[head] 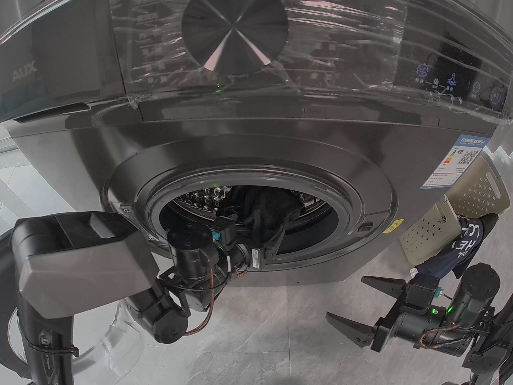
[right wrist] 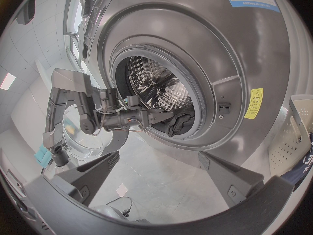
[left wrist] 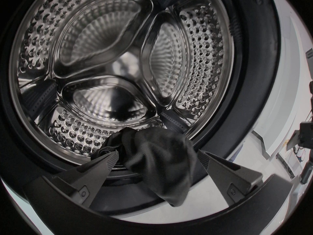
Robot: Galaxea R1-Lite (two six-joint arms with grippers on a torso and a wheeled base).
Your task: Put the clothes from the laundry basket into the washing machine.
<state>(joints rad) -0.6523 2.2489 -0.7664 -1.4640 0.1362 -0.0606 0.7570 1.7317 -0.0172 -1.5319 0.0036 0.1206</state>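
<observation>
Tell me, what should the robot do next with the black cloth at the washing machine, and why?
Probably nudge the black cloth deeper into the drum with the left fingers. The cloth lies draped over the door rim, partly hanging outside. Those fingers stand open on either side of it, so it could slip out.

The mouth of the washing machine [head: 256,135] lies open from nine through three o'clock; at six a black garment [left wrist: 163,173] drapes its rim, the left tool [left wrist: 157,153] beside it.
</observation>
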